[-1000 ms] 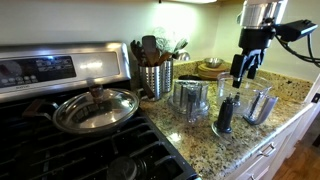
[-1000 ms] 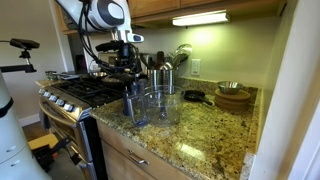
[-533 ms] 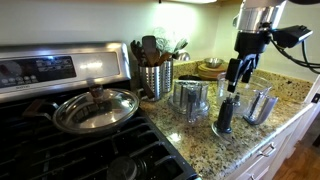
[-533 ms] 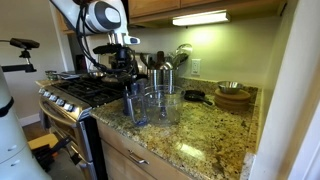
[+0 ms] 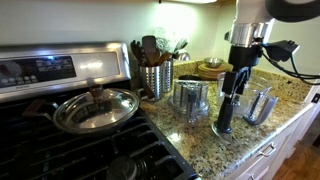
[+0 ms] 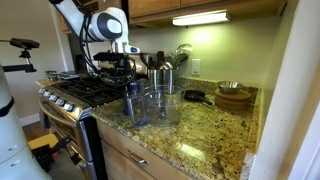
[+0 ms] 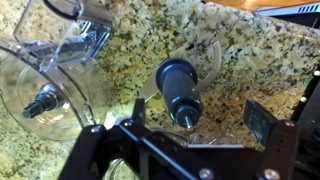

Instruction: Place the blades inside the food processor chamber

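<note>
Gripper [image 7: 196, 120] open, my fingers stand on either side of the blades [image 7: 180, 88], not yet closed on them; I judge this the reach before the grasp. The blades stand upright on the counter [image 7: 250, 50]. Next I must lower, close on the dark hub, lift, and carry it over the post [image 7: 42, 100] of the bowl [image 7: 30, 75] just beside.

A speckled granite counter [image 6: 215, 135] adjoins the stove [image 6: 78, 95], with wooden drawers [image 6: 155, 165] beneath. Beyond the stove, a strip light [image 6: 200, 18] under upper cabinets [image 6: 170, 7] brightens the pale wall [image 6: 212, 60].
</note>
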### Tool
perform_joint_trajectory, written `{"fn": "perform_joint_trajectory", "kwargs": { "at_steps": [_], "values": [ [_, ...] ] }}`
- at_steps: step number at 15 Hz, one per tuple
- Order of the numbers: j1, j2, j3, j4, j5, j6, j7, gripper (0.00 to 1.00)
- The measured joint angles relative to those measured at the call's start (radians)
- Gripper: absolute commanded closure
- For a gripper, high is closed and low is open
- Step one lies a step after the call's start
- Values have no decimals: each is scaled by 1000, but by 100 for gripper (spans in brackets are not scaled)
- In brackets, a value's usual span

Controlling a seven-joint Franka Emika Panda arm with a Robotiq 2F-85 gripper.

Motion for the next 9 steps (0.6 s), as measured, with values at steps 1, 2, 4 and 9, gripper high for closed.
{"fn": "perform_joint_trajectory", "kwargs": {
  "at_steps": [1, 2, 4, 9],
  "values": [
    [0, 2, 0, 1, 1, 0, -3, 0],
    [0, 2, 0, 2, 1, 0, -4, 0],
    [0, 2, 0, 4, 1, 0, -5, 0],
    [0, 17, -2, 5, 1, 0, -4, 0]
  ]
}}
